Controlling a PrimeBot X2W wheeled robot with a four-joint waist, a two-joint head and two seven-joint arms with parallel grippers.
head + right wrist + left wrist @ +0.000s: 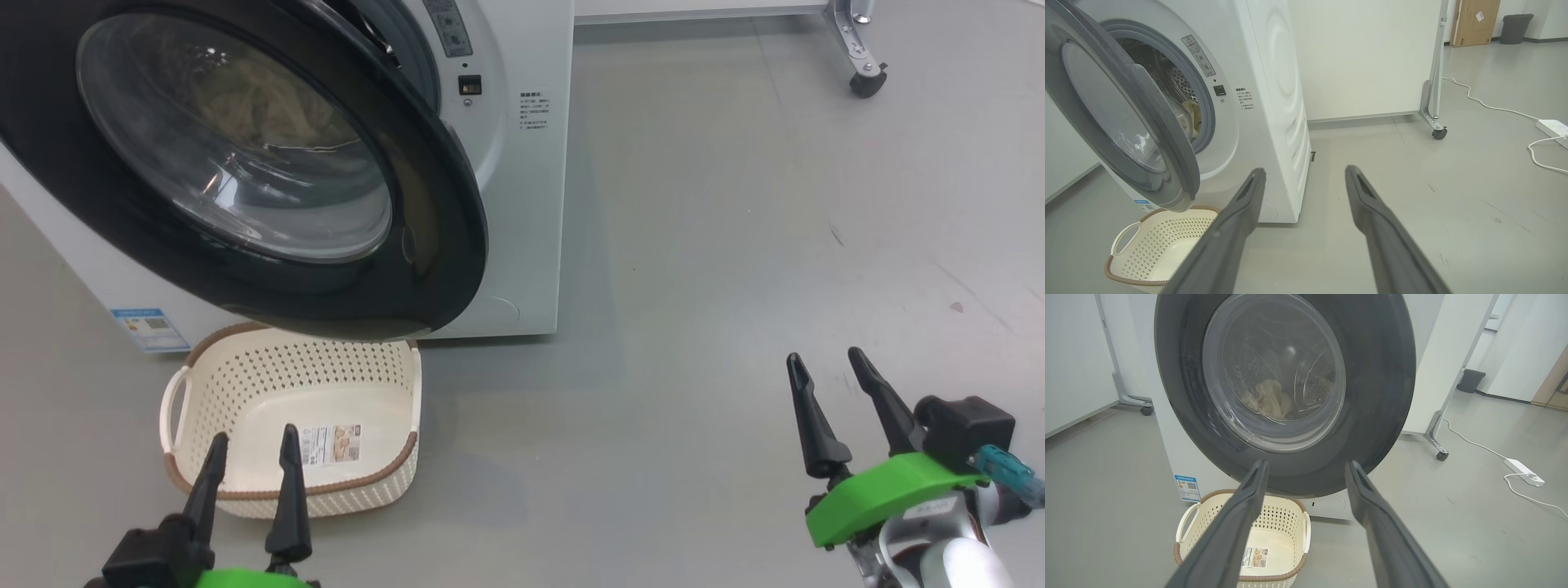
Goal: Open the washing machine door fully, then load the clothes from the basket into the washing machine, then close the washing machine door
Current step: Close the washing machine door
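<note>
Cream basket (375,494) sat empty, 7 o'clock | clothes (1267,400) lay in drum | washing machine door (424,204) hung ajar: closing step, seemingly | left tool (255,433), right tool (823,354) wide, empty | next called for pushing door shut

Door: I see the washing machine door (237,163) standing ajar, its lower edge hanging over the basket's far rim.
Machine: the washing machine (522,204) fills the upper left, with a blue sticker (151,329) low on its front.
Load: the clothes (261,106) show pale through the door glass.
Basket: the basket (359,490) sits on the grey floor (735,245) against the machine, a label sticker (331,443) on its bottom.
Left arm: my left gripper (254,433) is at the basket's near rim, fingers spread.
Right arm: my right gripper (824,354) is well apart over the floor, fingers spread.
</note>
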